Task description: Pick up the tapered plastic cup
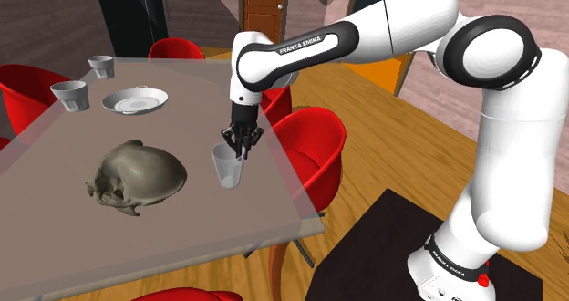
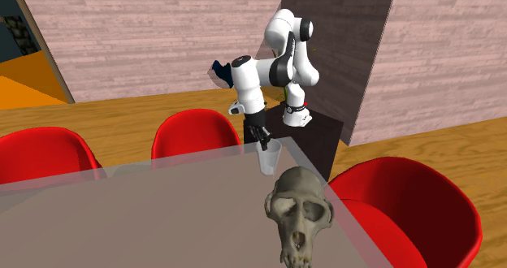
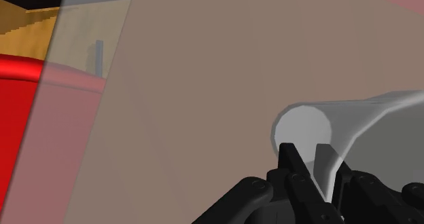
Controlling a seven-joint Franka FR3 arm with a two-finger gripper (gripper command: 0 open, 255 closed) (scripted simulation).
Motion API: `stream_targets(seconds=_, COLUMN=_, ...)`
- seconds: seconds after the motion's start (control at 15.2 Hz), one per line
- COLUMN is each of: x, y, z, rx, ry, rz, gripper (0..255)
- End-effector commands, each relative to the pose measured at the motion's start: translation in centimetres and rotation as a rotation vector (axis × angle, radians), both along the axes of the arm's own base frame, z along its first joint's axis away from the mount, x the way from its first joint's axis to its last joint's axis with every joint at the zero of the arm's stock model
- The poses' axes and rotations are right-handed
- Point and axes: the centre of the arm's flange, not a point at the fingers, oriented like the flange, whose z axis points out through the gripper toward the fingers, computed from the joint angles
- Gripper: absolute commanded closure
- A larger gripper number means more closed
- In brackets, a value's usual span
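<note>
1. All-black two-finger gripper pointing down at the rim of the translucent pale tapered cup. Fingers set narrow, pinching one wall of it, one finger inside and one outside.
2. Cup upright on the translucent grey-brown table, near the edge facing the arm.
3. Step in hand, as judged: confirm the pinch, then lift. Moderate squeeze only, since the thin wall will likely flex or slip. Raise straight up, no tilt.
4. Table edge and red moulded chair close behind the gripper; grey skull near on the other side. Open room overhead. White plate well apart.
</note>
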Motion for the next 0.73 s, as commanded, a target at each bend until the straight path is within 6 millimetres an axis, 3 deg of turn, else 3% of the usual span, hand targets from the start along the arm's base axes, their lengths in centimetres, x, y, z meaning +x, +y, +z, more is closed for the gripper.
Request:
stream_targets(seconds=0.0, x=0.0, y=-0.1, z=1.2, rx=0.0, ry=0.0, rz=0.0, gripper=255)
stream_targets(seconds=0.53, x=0.0, y=-0.1, z=5.4, rx=0.0, ry=0.0, rz=0.0, gripper=255)
stream_targets(seconds=0.66, x=0.0, y=-0.1, z=5.5, rx=0.0, ry=0.0, rz=0.0, gripper=255)
